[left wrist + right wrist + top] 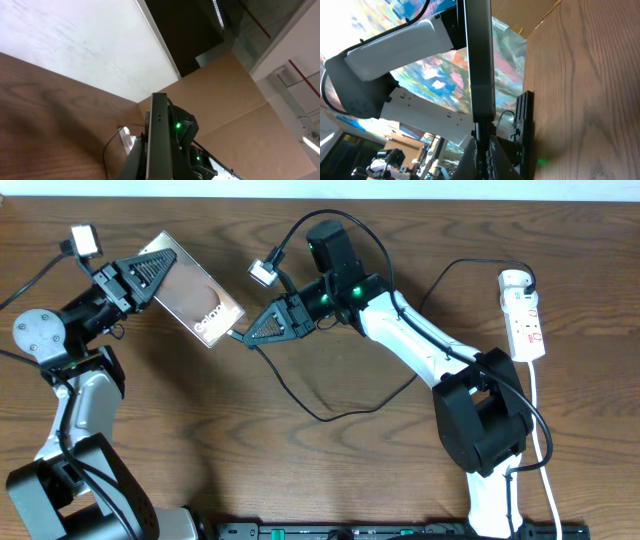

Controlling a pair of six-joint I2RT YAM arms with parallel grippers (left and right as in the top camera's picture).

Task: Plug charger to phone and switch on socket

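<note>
left gripper (150, 272) pinched the galaxy phone (200, 298) by its upper end; right gripper (249, 333) clamped the charger (320, 418) by its connector tip, at the phone's lower edge.

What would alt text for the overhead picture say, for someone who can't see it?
Over a wooden table, the left gripper holds the phone while the right gripper holds the charger tip at its lower end. The white socket lies far right.

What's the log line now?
left gripper: holds silvery-pink glossy phone | right gripper: holds black charger tip at phone | white power strip: untouched
</note>
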